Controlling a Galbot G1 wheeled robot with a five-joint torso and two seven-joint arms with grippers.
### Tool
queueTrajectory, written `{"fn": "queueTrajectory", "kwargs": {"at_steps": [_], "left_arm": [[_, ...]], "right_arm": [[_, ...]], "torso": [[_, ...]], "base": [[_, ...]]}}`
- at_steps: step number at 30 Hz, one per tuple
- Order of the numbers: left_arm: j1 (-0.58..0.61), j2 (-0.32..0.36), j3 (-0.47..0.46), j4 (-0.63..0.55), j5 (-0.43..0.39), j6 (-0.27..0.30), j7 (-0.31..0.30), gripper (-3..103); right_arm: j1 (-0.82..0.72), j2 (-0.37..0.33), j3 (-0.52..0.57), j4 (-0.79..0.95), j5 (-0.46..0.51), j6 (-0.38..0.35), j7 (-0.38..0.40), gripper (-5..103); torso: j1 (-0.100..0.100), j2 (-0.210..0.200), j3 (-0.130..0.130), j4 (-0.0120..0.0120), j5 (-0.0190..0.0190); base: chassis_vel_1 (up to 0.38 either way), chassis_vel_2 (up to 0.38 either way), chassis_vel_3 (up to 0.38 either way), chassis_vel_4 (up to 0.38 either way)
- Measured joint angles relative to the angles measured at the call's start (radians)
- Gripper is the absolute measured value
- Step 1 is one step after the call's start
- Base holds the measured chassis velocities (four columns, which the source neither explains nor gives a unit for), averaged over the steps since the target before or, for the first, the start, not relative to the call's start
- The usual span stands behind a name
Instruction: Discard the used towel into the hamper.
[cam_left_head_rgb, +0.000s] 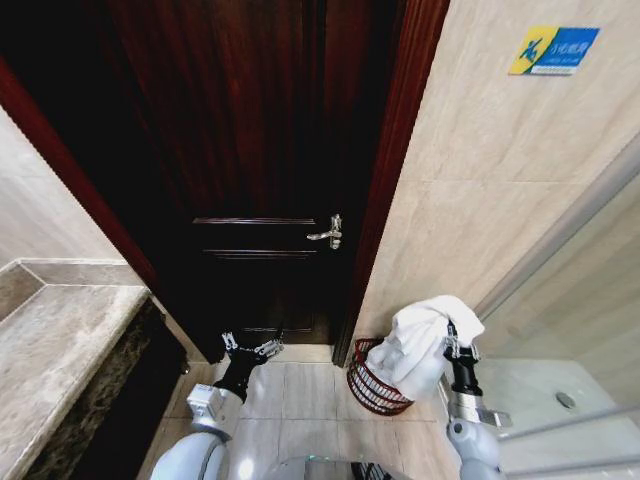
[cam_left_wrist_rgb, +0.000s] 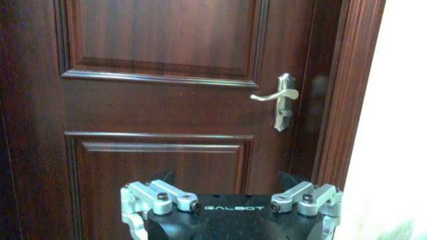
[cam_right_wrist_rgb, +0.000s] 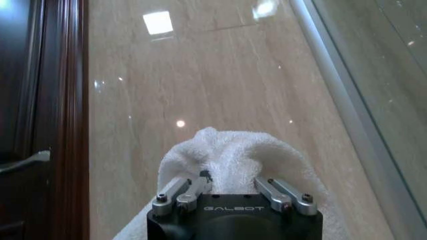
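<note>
One towel (cam_left_head_rgb: 425, 340), white, bunched, clamped in the right gripper (cam_left_head_rgb: 458, 350) and draped above the hamper's rim. One hamper (cam_left_head_rgb: 372, 385) on the floor, in the corner between door frame and tiled wall. Left gripper (cam_left_head_rgb: 250, 349) held low facing the door (cam_left_head_rgb: 250, 150), fingers apart, holding nothing. One door handle (cam_left_head_rgb: 328, 233). One blue-yellow sign (cam_left_head_rgb: 553, 49) on the wall.

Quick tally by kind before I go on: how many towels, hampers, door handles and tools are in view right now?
Towels: 1, the white towel, held in the right tool above the hamper.
Hampers: 1, the reddish-brown wire hamper on the floor by the wall.
Door handles: 1, the silver door handle.
Tools: 2, counting the open left tool.
Total: 5.
</note>
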Motion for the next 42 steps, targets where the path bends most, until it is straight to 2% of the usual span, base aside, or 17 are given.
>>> {"fn": "queueTrajectory", "kwargs": {"at_steps": [13,18,23,32,36,39,40,41,42], "left_arm": [[0.0,0.0,0.0,0.0,0.0,0.0,0.0,100],[0.0,0.0,0.0,0.0,0.0,0.0,0.0,100],[0.0,0.0,0.0,0.0,0.0,0.0,0.0,100],[0.0,0.0,0.0,0.0,0.0,0.0,0.0,100],[0.0,0.0,0.0,0.0,0.0,0.0,0.0,100],[0.0,0.0,0.0,0.0,0.0,0.0,0.0,100],[0.0,0.0,0.0,0.0,0.0,0.0,0.0,100],[0.0,0.0,0.0,0.0,0.0,0.0,0.0,100],[0.0,0.0,0.0,0.0,0.0,0.0,0.0,100]], "right_arm": [[0.006,-0.001,-0.008,-0.045,0.005,0.015,-0.02,21],[0.035,-0.025,-0.004,-0.118,0.015,-0.005,0.009,21],[0.06,-0.052,-0.026,-0.216,-0.002,-0.043,-0.011,21],[0.122,-0.035,-0.036,-0.294,-0.05,-0.076,-0.009,21],[0.137,-0.03,-0.042,-0.317,-0.097,-0.081,0.049,21],[0.138,-0.026,-0.044,-0.332,-0.205,-0.098,0.171,21],[0.138,-0.026,-0.044,-0.332,-0.205,-0.098,0.171,21],[0.133,-0.023,-0.043,-0.333,-0.246,-0.106,0.227,21],[0.131,-0.023,-0.043,-0.333,-0.252,-0.106,0.241,21]], "torso": [[0.0,0.0,0.0,0.0,-0.0002],[0.0,0.0,0.0,0.0002,-0.0006],[0.0,0.0,0.0,-0.0002,-0.0004],[0.0,0.0,0.0,0.0001,-0.0002],[0.0,0.0,0.0,0.0001,-0.0003],[0.0,0.0,0.0,0.0001,-0.0003],[0.0,0.0,0.0,0.0001,-0.0003],[0.0,0.0,0.0,0.0,-0.0001],[0.0,0.0,0.0,-0.0001,-0.0001]], "base": [[-0.037,0.038,0.046,-0.038],[0.0,0.0,0.0,0.0],[0.0,0.0,0.0,0.0],[0.0,0.0,0.0,0.0],[0.0,0.0,0.0,0.0],[0.0,0.0,0.0,0.0],[0.0,0.0,0.0,0.0],[0.0,0.0,0.0,0.0],[0.0,0.0,0.0,0.0]]}}
